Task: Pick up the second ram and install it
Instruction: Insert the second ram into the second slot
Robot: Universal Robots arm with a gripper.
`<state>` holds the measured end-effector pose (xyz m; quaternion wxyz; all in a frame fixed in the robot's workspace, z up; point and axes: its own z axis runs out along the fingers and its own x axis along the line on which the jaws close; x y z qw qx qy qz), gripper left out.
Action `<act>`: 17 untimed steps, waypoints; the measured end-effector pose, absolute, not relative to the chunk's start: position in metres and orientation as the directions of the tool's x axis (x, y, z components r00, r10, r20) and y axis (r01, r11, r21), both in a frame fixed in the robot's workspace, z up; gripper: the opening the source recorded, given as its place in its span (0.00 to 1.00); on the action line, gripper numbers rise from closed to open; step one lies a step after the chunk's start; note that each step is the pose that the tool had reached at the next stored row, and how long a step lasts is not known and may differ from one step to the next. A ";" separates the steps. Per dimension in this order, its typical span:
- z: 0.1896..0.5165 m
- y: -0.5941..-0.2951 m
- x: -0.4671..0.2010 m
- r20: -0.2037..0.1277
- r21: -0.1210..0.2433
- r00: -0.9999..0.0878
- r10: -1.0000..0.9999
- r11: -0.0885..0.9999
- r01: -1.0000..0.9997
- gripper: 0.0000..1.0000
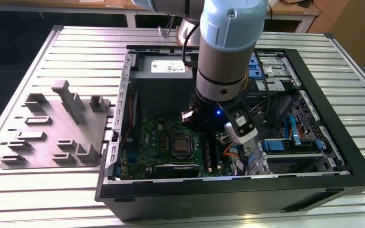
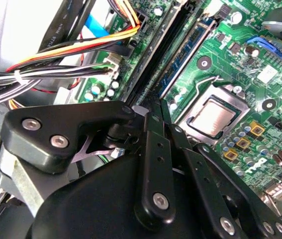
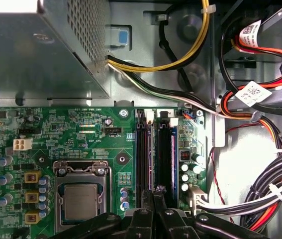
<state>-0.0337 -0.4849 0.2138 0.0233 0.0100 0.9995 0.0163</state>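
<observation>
- Inside the open computer case point(image 1: 309, 90) on the slatted table point(image 1: 74, 47), the gripper point(image 3: 154, 194) is down over the long black sockets point(image 3: 156, 154) of the green board point(image 3: 81, 134), just beside the processor point(image 3: 79, 201).
- In both wrist views the fingers point(image 2: 153, 124) stand drawn together, tips nearly touching; whether they pinch anything I cannot tell.
- The second ram point(image 3: 164, 149) looks to be the thin dark strip standing in the socket under the tips, edge-on, so little of its face shows.
- Judged from this, seating it well calls for a straight, even downward press along the slot, no tilt, with the cable bundle point(image 3: 260, 194) kept clear.
- The grey fixture plate point(image 1: 55, 133) lies well apart on the table.
</observation>
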 end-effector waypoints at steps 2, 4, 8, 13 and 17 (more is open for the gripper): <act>0.214 -0.485 -0.034 -0.046 0.033 -0.999 0.021 0.999 0.019 0.12; 0.214 -0.485 -0.034 -0.046 0.034 -0.999 0.021 0.999 0.019 0.13; 0.214 -0.485 -0.034 -0.046 0.033 -0.999 0.021 0.999 0.019 0.19; 0.223 -0.485 -0.034 -0.046 0.033 -0.999 0.021 0.999 0.019 0.19; 0.236 -0.485 -0.034 -0.046 0.033 -0.999 0.021 0.999 0.019 0.19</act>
